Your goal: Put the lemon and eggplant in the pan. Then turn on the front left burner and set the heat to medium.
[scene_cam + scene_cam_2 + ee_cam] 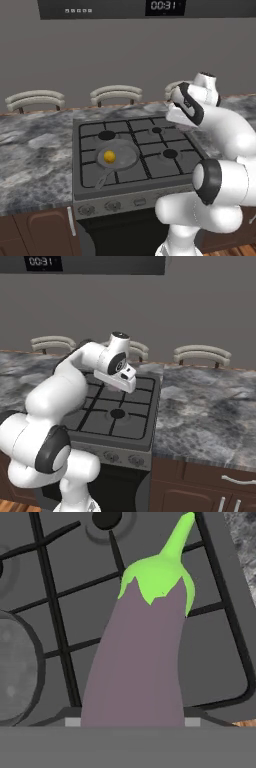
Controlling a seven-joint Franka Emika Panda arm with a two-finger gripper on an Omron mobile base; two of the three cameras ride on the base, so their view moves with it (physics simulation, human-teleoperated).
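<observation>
one lemon [109, 157] in the pan [118, 154] on the grey stove [150, 172] (marble counters [210, 416] flank it); gripper's state unclear.

Yellow lemon [109, 157] in the dull-grey pan [125, 159]; greyish-purple eggplant [137, 672] with a bright green cap; grey stove [165, 172]; mottled grey marble desk [210, 411]; brown cabinets [40, 232].
</observation>
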